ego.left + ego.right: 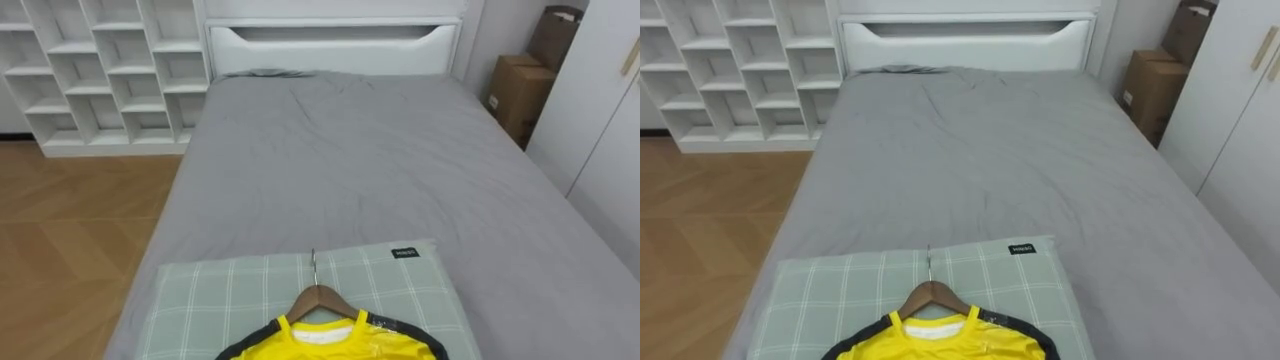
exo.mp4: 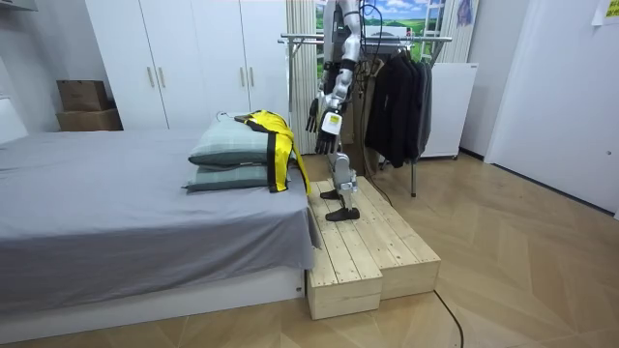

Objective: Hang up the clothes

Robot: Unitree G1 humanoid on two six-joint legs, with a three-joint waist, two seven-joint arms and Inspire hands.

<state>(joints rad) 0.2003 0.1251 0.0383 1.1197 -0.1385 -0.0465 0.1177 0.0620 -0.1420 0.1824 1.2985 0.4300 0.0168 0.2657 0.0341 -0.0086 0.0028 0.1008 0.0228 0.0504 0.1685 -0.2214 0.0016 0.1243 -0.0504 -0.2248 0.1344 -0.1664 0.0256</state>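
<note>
From my remote desk, the eye view reads left to right: a white shelf (image 1: 100, 70) at 10 o'clock, the grey bed (image 1: 350, 170) up the middle, two boxes (image 1: 515, 95) stacked at 2 o'clock. The one shirt (image 1: 330, 345), yellow with dark trim, lies at 6 o'clock on a green checked pillow (image 1: 230, 290). It is already threaded on a single wooden hanger (image 1: 318, 297), whose wire hook (image 1: 313, 265) points to 12 o'clock.

In the room view I count two pillows, one on the other, and the shirt droops over their near end. The robot stands on a wooden platform (image 2: 368, 251) just beside the bed. Its left hand (image 2: 314, 116) hangs empty at its side, fingers loose and spread downward. One rack (image 2: 368, 41) of dark clothes (image 2: 397, 97) stands to its right and a little behind, at the robot's 4 o'clock.

I judge the shirt light, soft and probably slippery, so the cloth itself would bunch or slide in a grasp. The hanger is the stiff part. I would take it at the neck just under the hook, keep it level so the shirt does not slip off a shoulder, then turn and carry it to the rack.
</note>
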